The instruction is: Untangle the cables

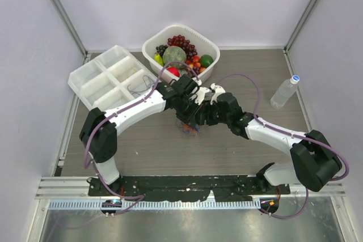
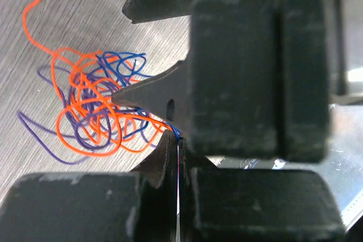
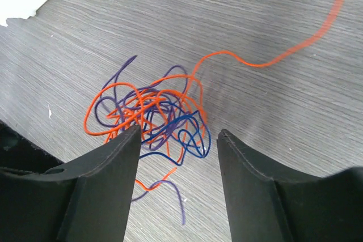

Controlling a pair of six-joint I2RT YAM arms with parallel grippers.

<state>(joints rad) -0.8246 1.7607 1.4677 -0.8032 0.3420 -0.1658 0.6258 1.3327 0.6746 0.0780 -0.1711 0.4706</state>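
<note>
We see a robotics lab test cell. Plain white panel walls (image 1: 170, 4) set in aluminium frame posts (image 1: 62, 12) box in a grey wood-grain surface (image 1: 147, 151). A left arm (image 1: 130, 111) and a right arm (image 1: 272, 134), both trailing mauve hoses, are bolted to a black mounting plate (image 1: 187, 184) at its near edge. Staged props stand around: a white basket (image 1: 211, 42) of fruit, a divided white tray (image 1: 76, 77) and a water bottle (image 1: 283, 92).

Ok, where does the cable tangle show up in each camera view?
Top external: tangle mid-picture, a small orange speck held above the table.
Left wrist: tangle left of centre, strands pinched in the shut jaws.
Right wrist: tangle at centre, just beyond the open jaws.
Shared landmark: long orange tail, upper left in left wrist, upper right in right wrist.
</note>
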